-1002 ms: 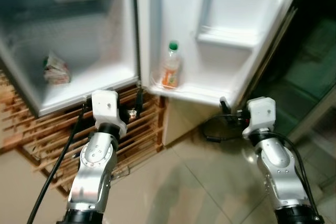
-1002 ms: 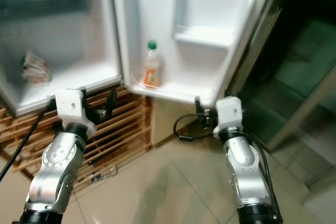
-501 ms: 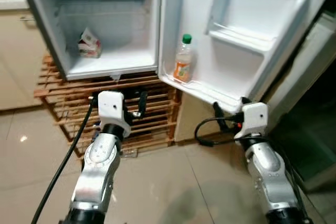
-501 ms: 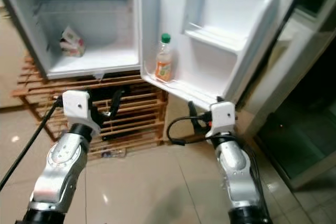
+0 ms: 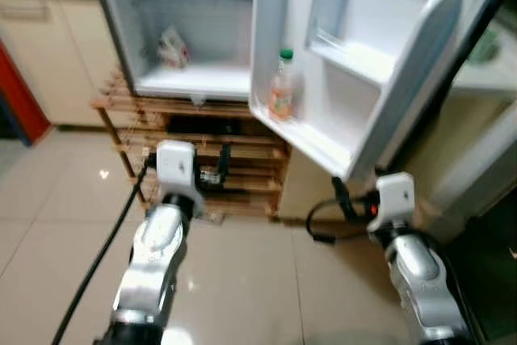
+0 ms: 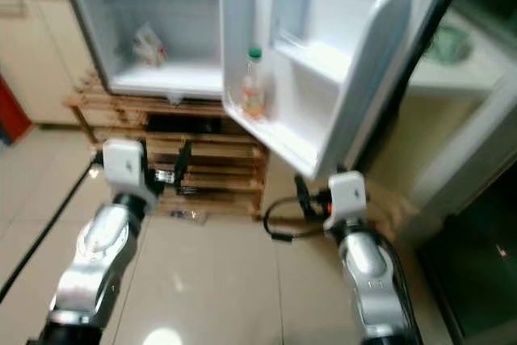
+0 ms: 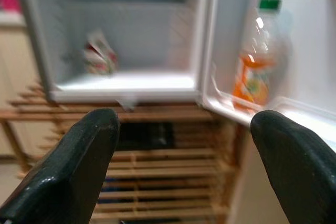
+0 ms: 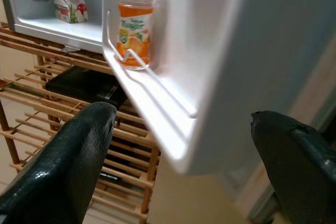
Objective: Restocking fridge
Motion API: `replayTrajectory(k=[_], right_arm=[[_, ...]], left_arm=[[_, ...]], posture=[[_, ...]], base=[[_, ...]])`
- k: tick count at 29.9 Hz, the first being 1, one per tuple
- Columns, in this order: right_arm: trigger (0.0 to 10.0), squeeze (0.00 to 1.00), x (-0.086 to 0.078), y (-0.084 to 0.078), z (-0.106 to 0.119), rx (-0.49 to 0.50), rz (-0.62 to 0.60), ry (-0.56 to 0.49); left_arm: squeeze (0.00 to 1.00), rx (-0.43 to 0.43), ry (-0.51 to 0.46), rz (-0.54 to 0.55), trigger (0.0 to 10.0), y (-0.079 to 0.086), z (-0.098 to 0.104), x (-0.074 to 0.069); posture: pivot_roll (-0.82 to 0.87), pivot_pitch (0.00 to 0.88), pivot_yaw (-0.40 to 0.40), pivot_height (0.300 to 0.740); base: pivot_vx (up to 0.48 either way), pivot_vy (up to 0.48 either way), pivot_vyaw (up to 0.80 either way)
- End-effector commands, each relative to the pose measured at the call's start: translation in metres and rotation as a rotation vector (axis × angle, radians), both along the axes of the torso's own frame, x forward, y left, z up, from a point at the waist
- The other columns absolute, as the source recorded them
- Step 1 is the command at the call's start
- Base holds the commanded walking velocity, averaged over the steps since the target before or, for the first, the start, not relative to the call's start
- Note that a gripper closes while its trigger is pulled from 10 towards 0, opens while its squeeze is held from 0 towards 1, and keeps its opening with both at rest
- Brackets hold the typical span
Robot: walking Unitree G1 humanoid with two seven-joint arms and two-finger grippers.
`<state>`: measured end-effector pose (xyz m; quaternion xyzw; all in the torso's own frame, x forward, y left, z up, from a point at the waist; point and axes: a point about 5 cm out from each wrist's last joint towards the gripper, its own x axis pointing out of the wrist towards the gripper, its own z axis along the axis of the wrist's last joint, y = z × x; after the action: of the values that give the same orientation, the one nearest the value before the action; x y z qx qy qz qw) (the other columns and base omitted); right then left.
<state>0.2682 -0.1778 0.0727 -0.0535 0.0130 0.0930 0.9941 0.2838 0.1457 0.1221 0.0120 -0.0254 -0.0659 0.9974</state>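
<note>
A small white fridge [image 5: 194, 82] stands open on a wooden rack, its door [image 5: 380, 62] swung out to the right. An orange drink bottle with a green cap [image 5: 280, 86] stands upright on the door's bottom shelf, also seen as the bottle [image 8: 134, 30] up close. A small carton [image 5: 172, 46] sits inside the compartment. My left gripper [image 7: 186, 121] is open and empty, held low before the rack. My right gripper [image 8: 184, 114] is open and empty below the door's lower edge.
The slatted wooden rack [image 5: 202, 151] under the fridge holds a black box [image 8: 86, 85]. Beige cabinets [image 5: 48, 54] and something red [image 5: 16, 94] are at the left. A counter [image 5: 485, 78] lies right of the door. A black cable [image 5: 97, 256] trails from my left arm over tiled floor.
The whole view has shifted: the fridge now looks smaller and farther, with more floor and cabinets at the left. Both arms stay low with fingers apart; bottle and carton stay put.
</note>
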Motion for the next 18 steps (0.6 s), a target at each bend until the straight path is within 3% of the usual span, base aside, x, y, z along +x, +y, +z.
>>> replayTrajectory(k=[1,6,9,11,14,18], right_arm=[[10.0,0.00,0.005,-0.008,0.001,-0.001,-0.040,0.000],[10.0,0.00,0.024,-0.029,0.000,-0.062,-0.194,0.036],[10.0,0.00,0.037,-0.047,0.004,-0.166,-0.320,0.061],[10.0,0.00,0.044,-0.057,0.011,-0.160,-0.372,0.076],[10.0,0.00,0.049,-0.042,0.023,-0.106,-0.235,0.025],[10.0,0.00,0.044,-0.028,0.021,-0.054,-0.146,0.014]], left_arm=[[0.00,-0.011,0.001,-0.015,10.0,-0.006,0.000,0.001],[0.00,-0.014,0.007,-0.001,10.0,-0.004,-0.001,0.003],[0.00,-0.015,0.003,-0.007,10.0,-0.004,-0.001,0.003],[0.00,-0.013,-0.002,-0.009,10.0,-0.004,0.000,0.004],[0.00,-0.011,-0.005,0.000,10.0,0.000,0.001,0.004],[0.00,-0.010,-0.001,0.000,10.0,0.001,-0.002,0.002]], posture=[[-0.07,0.000,-0.015,0.740],[-0.06,0.000,-0.012,0.740],[-0.06,0.000,-0.013,0.740],[-0.05,0.000,-0.014,0.740],[-0.04,0.000,-0.022,0.740],[-0.04,0.000,-0.021,0.740]], base=[[0.480,0.000,0.73],[0.430,0.000,0.00],[0.000,0.000,0.00],[0.000,0.000,0.00],[0.000,0.000,0.00],[0.000,0.000,0.00]])
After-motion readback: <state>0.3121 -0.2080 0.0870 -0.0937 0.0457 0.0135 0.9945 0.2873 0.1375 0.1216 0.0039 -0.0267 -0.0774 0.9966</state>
